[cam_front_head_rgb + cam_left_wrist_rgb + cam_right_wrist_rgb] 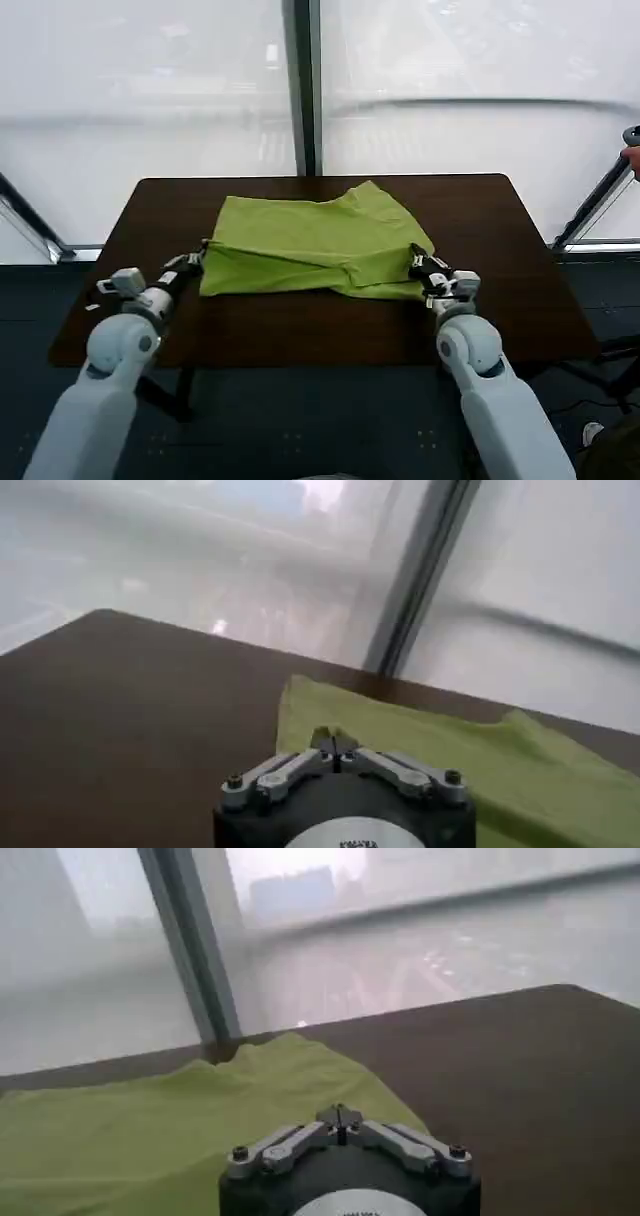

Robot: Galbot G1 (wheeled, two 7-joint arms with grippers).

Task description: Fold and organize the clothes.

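Currently the lime yellow-green T-shirt (315, 245) lies partly folded on the dark brown tabletop (480, 320), spread between the two tools. Its far part lies flat. A folded layer runs along the near edge, with a diagonal crease across the middle. One corner of cloth sticks up at the far side, ahead of the right tool.

Left tool (198, 261) sits low at the shirt's near-left corner, touching the cloth edge. In the left wrist view the left tool (335, 744) looks clenched: links drawn together at the centre, a small bit of green fabric at the tips. Fabric pinched there, as far as that view shows. The T-shirt (450, 750) stretches away from this tool to one side, bare tabletop (130, 710) on the other.

Right tool (417, 262) sits at the shirt's near-right edge, over the folded layer. In the right wrist view the right tool (340, 1116) has its links meeting at the centre too, tips pressed against the cloth. Whether it actually grips the fabric cannot be told. The T-shirt (150, 1138) spreads out beyond and beside this tool, with the raised corner just ahead of it and tabletop (520, 1068) on the other side.

Both arms reach in from the near side. Behind the tabletop, frosted window panels (450, 80) with a dark vertical post (304, 85) between them.
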